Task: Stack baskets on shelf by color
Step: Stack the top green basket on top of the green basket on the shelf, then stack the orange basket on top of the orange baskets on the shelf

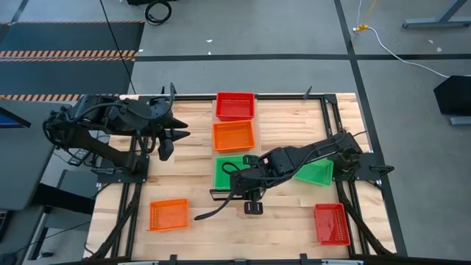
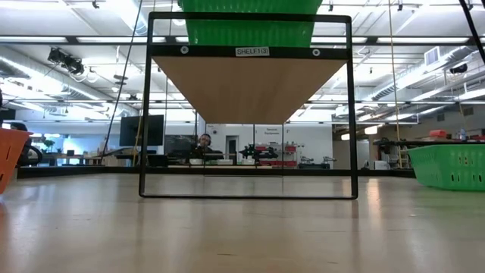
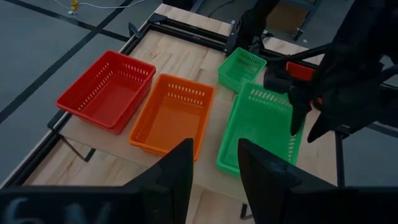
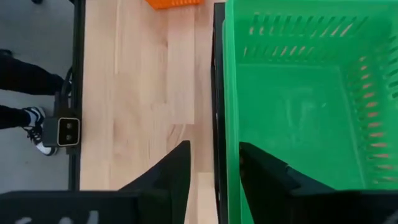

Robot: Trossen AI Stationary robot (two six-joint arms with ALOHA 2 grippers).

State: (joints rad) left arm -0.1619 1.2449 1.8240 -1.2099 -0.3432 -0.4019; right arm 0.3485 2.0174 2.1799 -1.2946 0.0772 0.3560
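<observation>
On the shelf (image 1: 234, 121) three baskets rest in a row from far to near: red (image 1: 235, 105), orange (image 1: 234, 136), green (image 1: 225, 171). My right gripper (image 4: 214, 149) is open over the green basket (image 4: 298, 93), its fingers on either side of that basket's near-left rim. A second green basket (image 1: 316, 174), an orange one (image 1: 169, 215) and a red one (image 1: 331, 223) lie on the tabletop. My left gripper (image 3: 214, 152) waits open and holds nothing, above the table's left part (image 1: 171, 141). My right gripper comes from above, slanting down. One finger (image 4: 267, 180) stands inside the green basket and the other (image 4: 168, 180) outside its rim wall (image 4: 229, 124). I cannot tell whether either finger touches the wall. The basket sits level on the shelf.
A black metal frame (image 1: 324, 96) edges the slatted tabletop. A black frame bar sits at the shelf's near end. Bare wood lies between the near orange basket and the near red basket.
</observation>
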